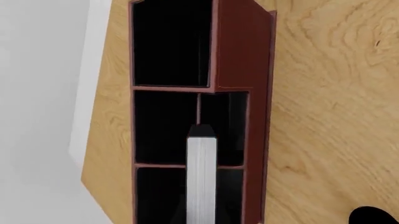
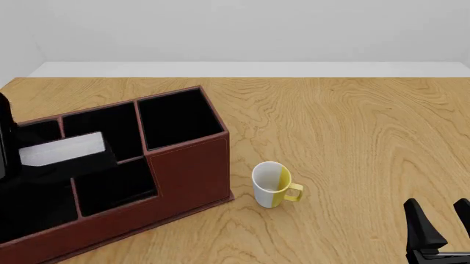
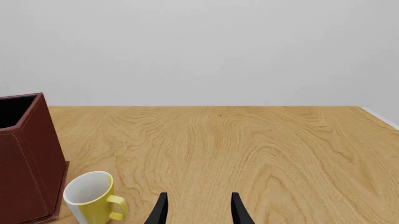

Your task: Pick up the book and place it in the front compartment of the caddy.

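The book [image 2: 63,148], black-covered with a white page edge, hangs over the left half of the caddy [image 2: 187,170], above the dividers between its slots. My left gripper [image 2: 11,159] is at the view's left edge, shut on the book; its fingers are mostly hidden. In the left wrist view the book's page edge [image 1: 201,177] runs across the caddy's [image 1: 240,46] dark slots, and the fingers do not show. Whether the book's lower edge is inside a slot I cannot tell. My right gripper [image 2: 441,231] [image 3: 196,210] stands open and holds nothing, low at the near right, far from the caddy.
A white-and-yellow mug [image 2: 272,184] [image 3: 90,196] stands upright on the wooden table [image 2: 353,126], just right of the caddy's near corner. The table's far edge meets a pale wall. A dark shape [image 1: 374,217] sits in the left wrist view's corner.
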